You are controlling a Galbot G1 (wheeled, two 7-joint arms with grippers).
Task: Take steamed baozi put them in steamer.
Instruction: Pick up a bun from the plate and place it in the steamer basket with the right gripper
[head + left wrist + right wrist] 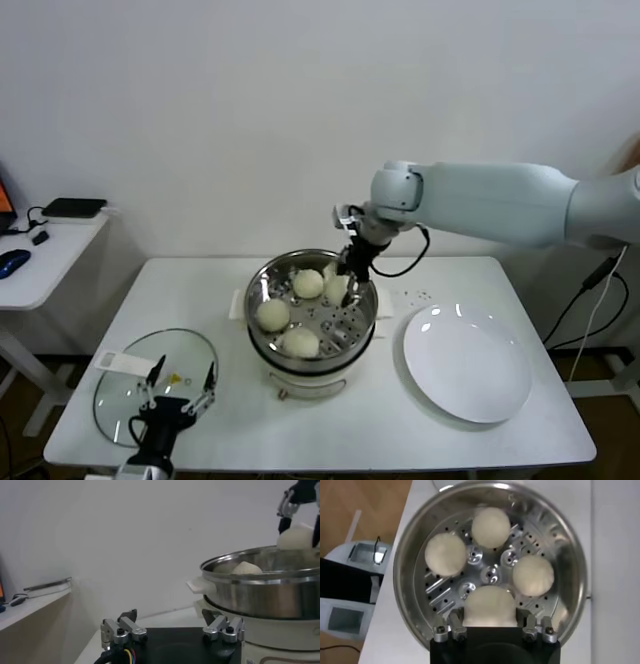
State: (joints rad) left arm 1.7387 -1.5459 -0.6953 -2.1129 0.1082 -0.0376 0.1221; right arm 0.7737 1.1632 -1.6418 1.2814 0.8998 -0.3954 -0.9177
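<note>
My left gripper (180,385) waits raised at the table's (400,430) front-left edge, its fingers apart and holding nothing, over the glass lid (125,385). Farther, the steamer (262,345) stands upright in the middle of the table, its mouth facing up. Three baozi (273,315) lie on its holed tray, round, smooth, off-white, with no long side. My right gripper (490,627) hangs over the far side, closed on the fourth baozi (489,606). A white plate (470,370) lies to the right
</note>
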